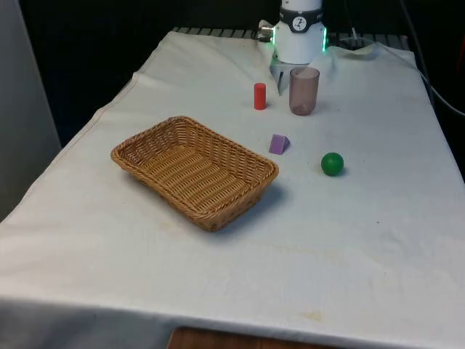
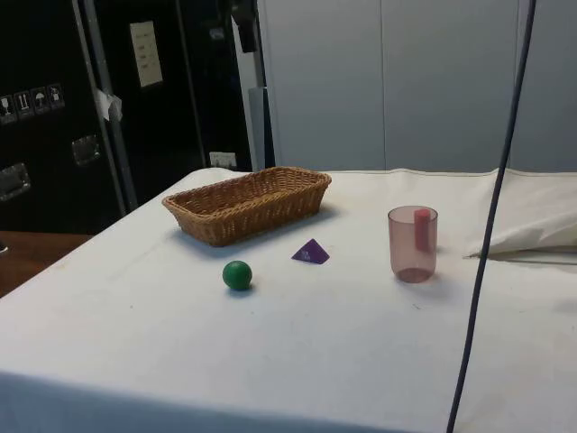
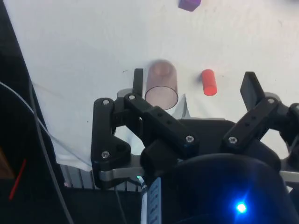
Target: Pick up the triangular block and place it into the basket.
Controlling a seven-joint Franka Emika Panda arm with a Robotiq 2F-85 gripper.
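Four loose things sit around the wicker basket [image 1: 195,169] on the white cloth [image 1: 363,240]: the purple triangular block [image 1: 279,143] lies just beside the basket's rim on the side facing the green ball [image 1: 332,163], while the red cylinder [image 1: 259,96] and the tinted plastic cup [image 1: 304,91] stand farther from the basket, toward the robot base. In the wrist view the gripper [image 3: 194,86] hangs high above the cloth with its fingers spread wide and nothing between them, the cup and cylinder showing in the gap and the block well beyond them. The step in hand appears to be the approach, not yet begun in earnest; to do it well the arm should likely pass over cup and cylinder with height to spare, then descend straight onto the block. The block seems to rest on a flat face with its ridge upward; its long axis I cannot tell, so the fingers are best closed across its two flat triangular ends once these are made out.
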